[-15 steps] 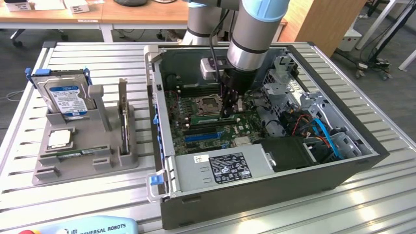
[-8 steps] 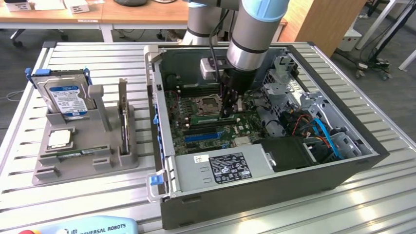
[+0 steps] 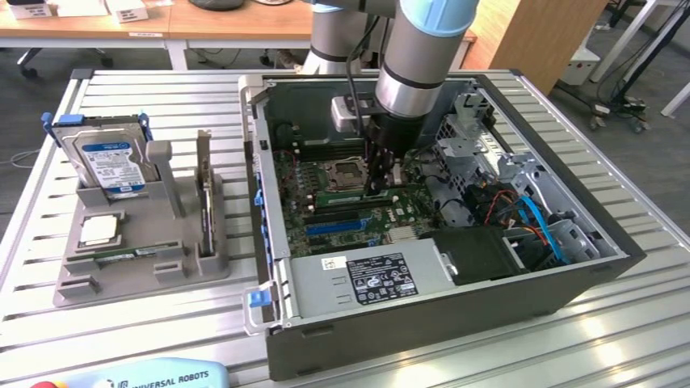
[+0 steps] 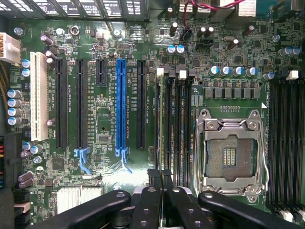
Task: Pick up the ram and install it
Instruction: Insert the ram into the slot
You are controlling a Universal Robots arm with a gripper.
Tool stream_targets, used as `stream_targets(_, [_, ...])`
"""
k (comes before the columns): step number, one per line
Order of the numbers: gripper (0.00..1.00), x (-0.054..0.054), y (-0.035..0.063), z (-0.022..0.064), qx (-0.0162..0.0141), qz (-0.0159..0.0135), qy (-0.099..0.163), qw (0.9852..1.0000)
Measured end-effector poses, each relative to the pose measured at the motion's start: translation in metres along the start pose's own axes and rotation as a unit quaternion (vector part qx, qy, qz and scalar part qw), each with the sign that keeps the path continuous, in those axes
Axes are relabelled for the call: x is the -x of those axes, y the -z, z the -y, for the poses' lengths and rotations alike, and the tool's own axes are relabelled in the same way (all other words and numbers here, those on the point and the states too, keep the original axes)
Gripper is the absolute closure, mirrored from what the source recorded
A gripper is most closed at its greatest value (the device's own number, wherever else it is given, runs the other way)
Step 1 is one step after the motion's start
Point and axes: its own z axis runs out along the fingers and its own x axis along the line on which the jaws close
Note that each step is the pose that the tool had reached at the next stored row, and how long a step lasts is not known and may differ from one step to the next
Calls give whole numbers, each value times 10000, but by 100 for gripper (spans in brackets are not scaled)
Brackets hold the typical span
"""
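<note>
Hand (image 4: 163,191) clamped on ram (image 4: 162,177), edge-on over memory slots (image 4: 172,119), beside processor socket (image 4: 231,152)

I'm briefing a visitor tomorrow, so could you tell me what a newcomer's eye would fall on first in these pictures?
The open case sits on the slatted table, with the arm reaching down into it and the gripper low over the motherboard. On the board, the bright blue slot and the empty processor socket stand out. At the exterior view's left, a blue-labelled hard drive stands in a grey tray.
</note>
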Motion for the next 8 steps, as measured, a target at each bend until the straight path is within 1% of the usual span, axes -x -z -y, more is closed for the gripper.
stream_targets(8, [89, 4, -1, 0, 0, 0, 0, 10000])
